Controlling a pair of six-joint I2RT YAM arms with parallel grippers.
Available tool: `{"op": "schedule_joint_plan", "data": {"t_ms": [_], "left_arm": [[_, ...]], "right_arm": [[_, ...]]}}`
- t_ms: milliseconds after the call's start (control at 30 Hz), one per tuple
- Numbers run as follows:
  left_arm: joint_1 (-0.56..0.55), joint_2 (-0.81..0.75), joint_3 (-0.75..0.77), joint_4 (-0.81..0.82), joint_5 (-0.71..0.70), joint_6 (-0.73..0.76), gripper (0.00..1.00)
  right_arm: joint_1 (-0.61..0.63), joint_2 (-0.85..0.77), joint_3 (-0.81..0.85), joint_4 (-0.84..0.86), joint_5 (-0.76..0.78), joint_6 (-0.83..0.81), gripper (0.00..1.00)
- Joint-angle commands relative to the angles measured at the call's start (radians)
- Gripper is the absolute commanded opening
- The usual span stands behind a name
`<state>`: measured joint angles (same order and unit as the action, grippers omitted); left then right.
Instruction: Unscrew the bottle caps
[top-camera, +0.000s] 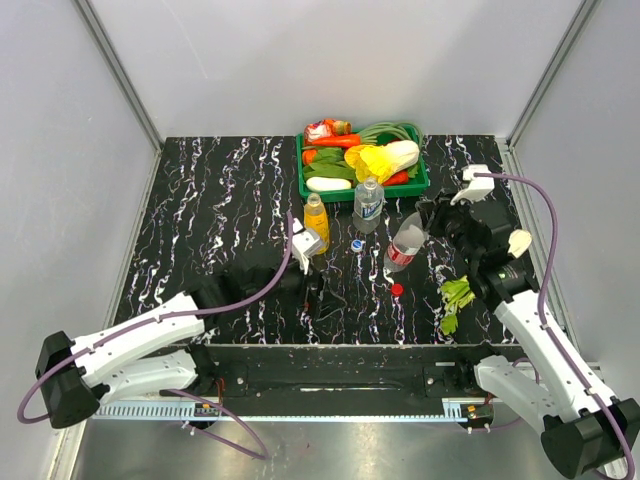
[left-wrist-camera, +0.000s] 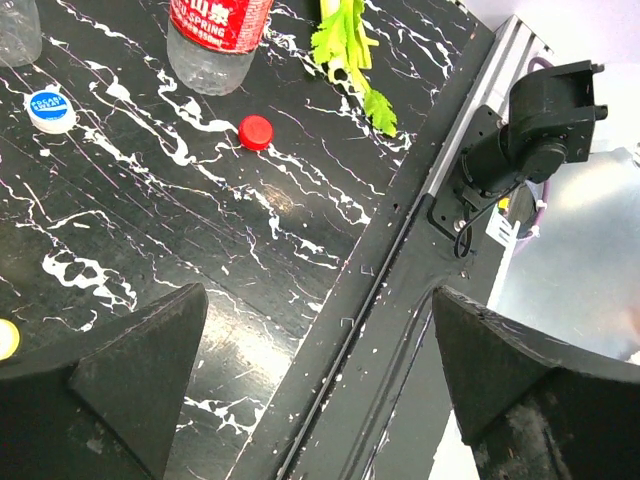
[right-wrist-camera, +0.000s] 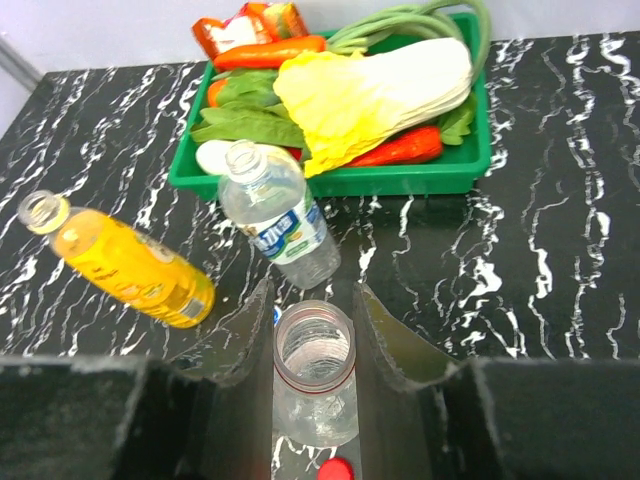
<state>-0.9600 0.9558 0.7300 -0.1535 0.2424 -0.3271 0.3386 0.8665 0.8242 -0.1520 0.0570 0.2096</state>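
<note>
My right gripper (right-wrist-camera: 314, 320) is shut on the neck of the red-label bottle (right-wrist-camera: 313, 400), whose mouth is uncapped; in the top view this bottle (top-camera: 405, 243) leans toward the right gripper (top-camera: 425, 226). The red cap (top-camera: 397, 290) lies on the table in front of it, and the blue cap (top-camera: 357, 244) lies beside the water bottle (top-camera: 368, 205). The orange juice bottle (top-camera: 316, 222) and the water bottle (right-wrist-camera: 280, 215) stand with open mouths. My left gripper (left-wrist-camera: 320, 370) hangs open and empty over the table's front half. A yellow cap (left-wrist-camera: 5, 338) shows at that view's left edge.
A green tray (top-camera: 305, 178) of vegetables stands at the back, right behind the bottles. A piece of celery (top-camera: 457, 297) lies near the right arm. The black front rail (left-wrist-camera: 400, 300) and the right arm's base (left-wrist-camera: 530, 130) lie under the left gripper's view.
</note>
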Motion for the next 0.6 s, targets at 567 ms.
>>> {"op": "schedule_joint_plan", "data": {"t_ms": [567], "left_arm": [[0.093,-0.006,-0.037,0.135,0.028,-0.076,0.99]], "right_arm": [[0.160,0.046,-0.114,0.172,0.323,-0.096,0.00]]}}
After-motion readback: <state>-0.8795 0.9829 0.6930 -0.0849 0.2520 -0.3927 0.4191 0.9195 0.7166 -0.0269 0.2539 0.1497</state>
